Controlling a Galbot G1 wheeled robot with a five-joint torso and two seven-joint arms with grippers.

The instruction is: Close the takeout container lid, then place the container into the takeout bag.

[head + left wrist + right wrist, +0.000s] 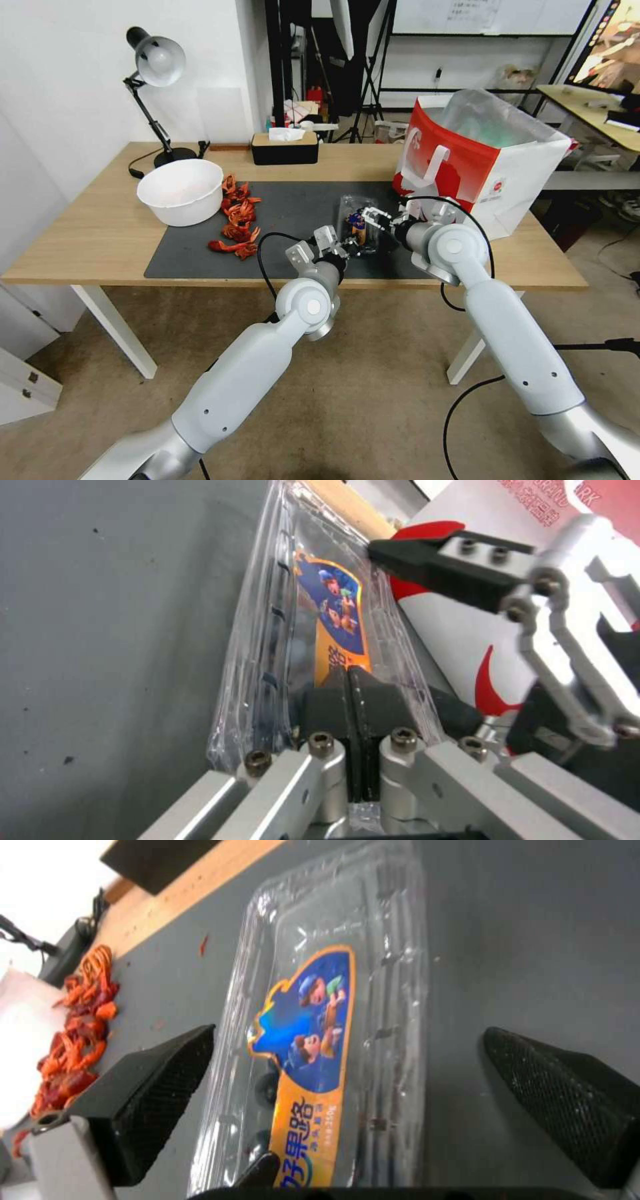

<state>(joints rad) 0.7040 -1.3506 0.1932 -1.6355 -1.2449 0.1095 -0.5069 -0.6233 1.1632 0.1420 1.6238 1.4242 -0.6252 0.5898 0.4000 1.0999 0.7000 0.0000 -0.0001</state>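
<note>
**Lid down on clamshell, both grippers at the container**

The takeout container (358,225) lies on the dark mat (200,257), toward the mat's right end and near the front edge of the tabletop (93,233). The lid (333,1005), with its blue-and-orange sticker (308,1060), appears folded over the base; I cannot tell whether the rim has snapped home.

Left gripper (351,700): clenched, pads pressed together on the container's near edge, with clear plastic pinched between them. Right gripper (347,1100): released, fingers spread wide on either side of the container, hovering just over the lid without touching.

The takeout bag (480,160) stands at the right rear of the tabletop, mouth up, with its liner (493,117) bulging above the rim.

Risks, as judged from here:
- Thin plastic held by one edge only: lifting could flex the shell and pop the lid, spilling the berries.
- If the right fingers close off-centre, the shell may twist or crush.
- The liner could catch the container at the bag mouth.
- The bag's strap handle (433,163) hangs near the right wrist and could snag.
</note>
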